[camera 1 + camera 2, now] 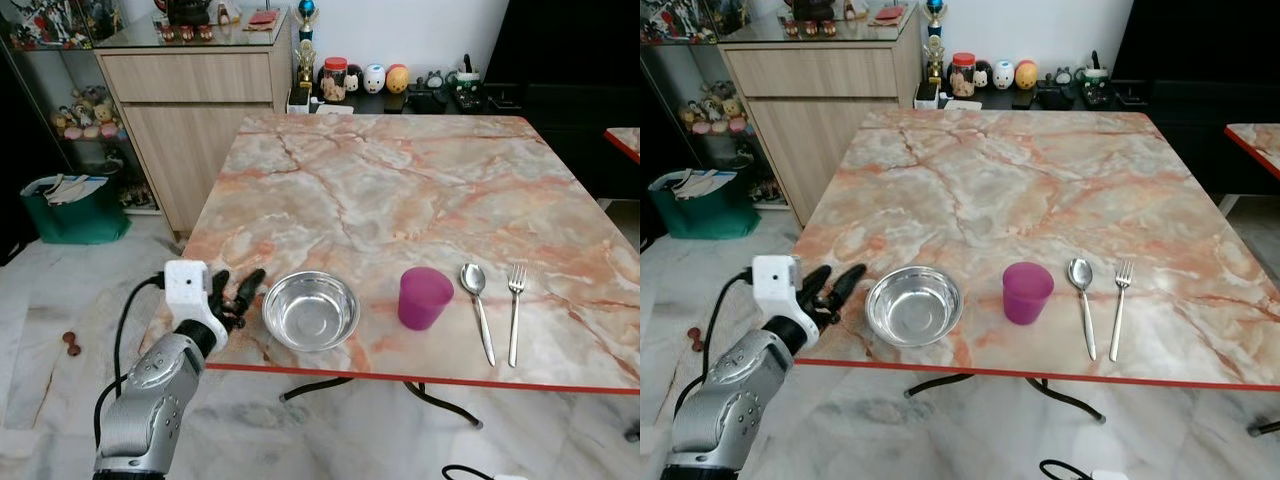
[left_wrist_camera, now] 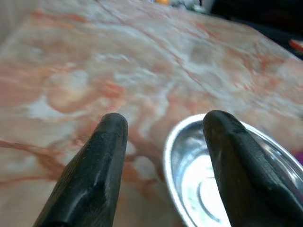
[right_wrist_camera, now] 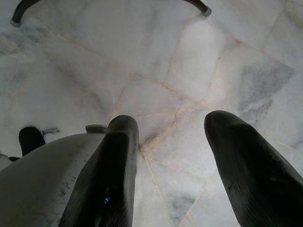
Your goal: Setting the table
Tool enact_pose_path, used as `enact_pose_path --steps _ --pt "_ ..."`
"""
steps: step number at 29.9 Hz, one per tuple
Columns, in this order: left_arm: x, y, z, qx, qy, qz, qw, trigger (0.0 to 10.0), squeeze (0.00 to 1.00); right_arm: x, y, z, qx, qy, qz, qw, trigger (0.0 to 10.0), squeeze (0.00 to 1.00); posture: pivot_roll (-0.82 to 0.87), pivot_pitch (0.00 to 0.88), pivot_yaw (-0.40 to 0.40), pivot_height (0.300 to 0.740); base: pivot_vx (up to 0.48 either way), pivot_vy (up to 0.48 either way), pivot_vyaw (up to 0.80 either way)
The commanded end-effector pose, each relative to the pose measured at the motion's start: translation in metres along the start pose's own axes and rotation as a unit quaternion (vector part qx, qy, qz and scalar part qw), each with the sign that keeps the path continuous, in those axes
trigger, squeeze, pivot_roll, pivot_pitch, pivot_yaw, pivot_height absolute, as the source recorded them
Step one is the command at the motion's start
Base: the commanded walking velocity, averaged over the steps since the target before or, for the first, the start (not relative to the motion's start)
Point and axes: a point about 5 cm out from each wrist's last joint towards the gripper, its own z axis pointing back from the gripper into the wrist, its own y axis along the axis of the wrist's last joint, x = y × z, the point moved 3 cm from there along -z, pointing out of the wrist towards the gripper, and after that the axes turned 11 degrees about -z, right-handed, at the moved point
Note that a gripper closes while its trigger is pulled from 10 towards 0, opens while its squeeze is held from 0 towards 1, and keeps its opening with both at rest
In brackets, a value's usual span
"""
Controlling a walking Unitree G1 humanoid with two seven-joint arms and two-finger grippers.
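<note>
Left gripper (image 1: 238, 295): fingers spread, empty, lower left of frame, just beside steel bowl (image 1: 311, 309).
Place setting: bowl, purple cup (image 1: 424, 297), spoon (image 1: 477, 305), fork (image 1: 515, 308) along table's near red edge (image 1: 420, 378).
Risk: a careless sweep could nudge the bowl off the edge.
Right gripper (image 3: 170, 156): spread, idle over floor.

glossy marble-look table (image 1: 400, 180), shiny metal bowl (image 1: 311, 309), spoon (image 1: 477, 305), fork (image 1: 515, 310); matt plastic cup (image 1: 424, 297).

This is a home dining room: a marble-patterned surface (image 1: 420, 190) laid with a bowl (image 1: 311, 309), cup (image 1: 424, 297), spoon (image 1: 476, 306) and fork (image 1: 515, 308), a wooden sideboard (image 1: 200, 110) at the far left, soft toys (image 1: 85, 115) on a shelf, and a pale tiled floor (image 1: 60, 320).
</note>
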Motion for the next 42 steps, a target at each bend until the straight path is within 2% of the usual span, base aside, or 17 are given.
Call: enact_pose_path --steps 1,7,8,9,10,23,28,32,40,42 --pt "0.003 0.004 0.001 -0.007 -0.018 -0.008 1.000 10.0 1.00 0.000 -0.001 0.000 -0.004 0.000 0.001 1.000 10.0 0.00 0.00 0.000 -0.002 0.732 0.000 0.000 0.00" --pt "0.007 0.004 -0.001 -0.038 -0.031 -0.023 0.999 10.0 1.00 -0.001 -0.002 0.000 -0.006 0.000 0.000 1.000 10.0 0.00 -0.01 0.000 0.003 0.732 0.000 0.000 0.00" --pt "0.007 0.003 -0.002 -0.045 -0.027 -0.027 0.998 10.0 0.80 -0.001 -0.002 0.000 -0.006 0.001 0.000 1.000 10.0 0.00 -0.01 0.000 0.007 0.732 0.000 0.000 0.00" --pt "0.007 0.003 -0.002 -0.045 -0.027 -0.027 0.998 10.0 0.80 -0.001 -0.002 0.000 -0.006 0.001 0.000 1.000 10.0 0.00 -0.01 0.000 0.007 0.732 0.000 0.000 0.00" --pt "0.007 0.002 -0.003 -0.050 -0.025 -0.031 0.998 10.0 0.00 -0.001 -0.002 0.000 -0.006 0.001 0.000 1.000 10.0 0.00 -0.01 0.000 0.008 0.732 0.000 0.000 0.00" --pt "0.015 -0.003 -0.006 -0.070 -0.042 -0.047 0.996 10.0 0.00 -0.002 -0.003 0.000 -0.008 0.003 0.003 1.000 10.0 0.00 -0.01 0.000 0.010 0.732 0.000 0.000 0.00" --pt "0.019 -0.005 -0.008 -0.079 -0.051 -0.072 0.993 10.0 0.00 -0.002 -0.003 0.000 -0.008 0.004 0.003 1.000 10.0 0.00 -0.01 0.000 0.007 0.732 0.000 0.000 0.00" --pt "0.021 -0.009 -0.010 -0.087 -0.050 -0.108 0.989 10.0 0.00 -0.002 -0.003 0.000 -0.008 0.004 0.003 1.000 10.0 0.00 -0.01 0.000 0.008 0.732 0.000 0.000 0.00" --pt "0.022 -0.014 -0.015 -0.088 -0.045 -0.108 0.989 10.0 0.00 -0.002 -0.003 0.000 -0.008 0.003 0.002 1.000 10.0 0.00 -0.02 0.000 0.010 0.732 0.000 0.000 0.00" --pt "0.015 -0.018 -0.019 -0.087 -0.014 -0.092 0.992 10.0 0.00 -0.002 -0.002 0.000 -0.009 0.003 0.001 1.000 10.0 0.00 -0.02 0.000 0.010 0.732 0.000 0.000 0.00"
